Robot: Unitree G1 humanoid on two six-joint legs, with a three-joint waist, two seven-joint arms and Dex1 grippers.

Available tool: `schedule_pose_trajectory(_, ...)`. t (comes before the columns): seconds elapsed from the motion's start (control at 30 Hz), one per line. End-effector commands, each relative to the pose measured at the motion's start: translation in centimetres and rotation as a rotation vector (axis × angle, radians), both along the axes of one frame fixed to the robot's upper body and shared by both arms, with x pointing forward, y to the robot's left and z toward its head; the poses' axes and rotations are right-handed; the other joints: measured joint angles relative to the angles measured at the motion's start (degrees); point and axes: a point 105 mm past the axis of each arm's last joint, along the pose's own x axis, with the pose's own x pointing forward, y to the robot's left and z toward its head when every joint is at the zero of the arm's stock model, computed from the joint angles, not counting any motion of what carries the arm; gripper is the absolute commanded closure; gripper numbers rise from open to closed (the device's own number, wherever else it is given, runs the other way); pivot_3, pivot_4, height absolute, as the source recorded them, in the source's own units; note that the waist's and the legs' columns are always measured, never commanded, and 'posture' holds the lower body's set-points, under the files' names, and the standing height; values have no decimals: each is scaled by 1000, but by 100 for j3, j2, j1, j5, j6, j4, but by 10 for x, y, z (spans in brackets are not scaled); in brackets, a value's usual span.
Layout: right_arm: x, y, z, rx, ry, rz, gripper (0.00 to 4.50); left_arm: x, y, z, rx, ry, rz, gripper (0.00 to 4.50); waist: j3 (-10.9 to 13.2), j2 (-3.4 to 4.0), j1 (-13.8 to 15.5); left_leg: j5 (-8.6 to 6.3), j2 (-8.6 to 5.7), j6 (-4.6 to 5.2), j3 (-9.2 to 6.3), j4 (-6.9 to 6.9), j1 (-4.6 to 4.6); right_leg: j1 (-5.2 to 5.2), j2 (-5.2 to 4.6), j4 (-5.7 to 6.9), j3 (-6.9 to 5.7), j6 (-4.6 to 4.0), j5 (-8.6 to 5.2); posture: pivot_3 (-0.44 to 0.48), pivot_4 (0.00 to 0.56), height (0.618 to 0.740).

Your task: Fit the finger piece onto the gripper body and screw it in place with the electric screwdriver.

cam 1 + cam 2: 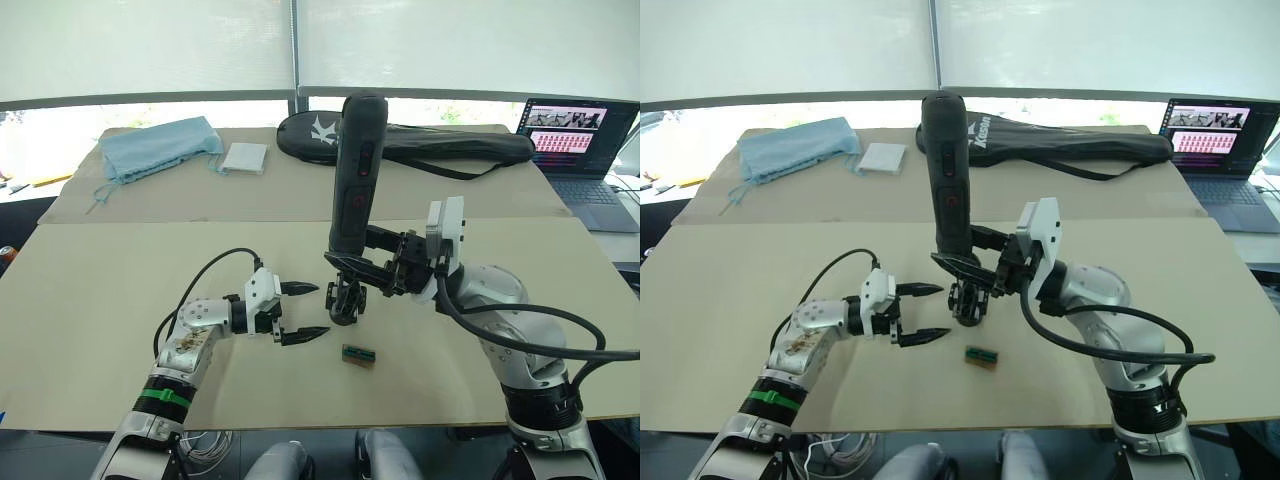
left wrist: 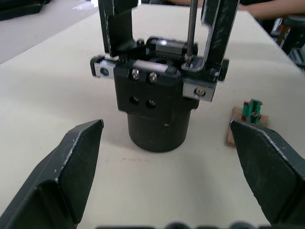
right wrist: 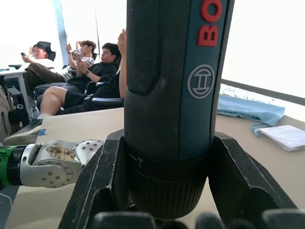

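Jaws of the right gripper (image 1: 352, 262) clamp the thick black pen-shaped electric screwdriver (image 1: 356, 175) upright, its thin metal bit down on the small black round-based gripper body (image 2: 157, 102) standing on the beige desk (image 1: 120, 300). Just beside it, the left gripper (image 1: 300, 312) hovers with jaws spread.

The beige worktop (image 1: 120, 300) carries the gripper body (image 1: 345, 300) near its middle, with a small green-topped block (image 1: 358, 356) just beside it. At the far side lie a blue cloth (image 1: 160, 147), a white pad (image 1: 245, 158), a black bag (image 1: 430, 145) and a laptop (image 1: 585, 150).
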Motion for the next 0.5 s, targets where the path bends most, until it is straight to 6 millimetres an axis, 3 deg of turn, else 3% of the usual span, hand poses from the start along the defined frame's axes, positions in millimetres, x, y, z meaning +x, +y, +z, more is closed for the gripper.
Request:
schedule_pose_trajectory(0.03, -6, 2, 15, 23, -69, 18, 2574, 2, -5, 5, 1, -43, -13, 0, 0, 0, 0, 0, 0, 0, 0, 0, 0, 0, 0, 0, -1, 0, 0, 0, 150, 740)
schedule_pose_trajectory(0.5, -5, 2, 11, 4, -55, 17, 2574, 8, -22, -4, 3, -26, -40, 0, 0, 0, 2, 0, 0, 0, 0, 1, 0, 1, 0, 1, 0, 0, 0, 0, 150, 740)
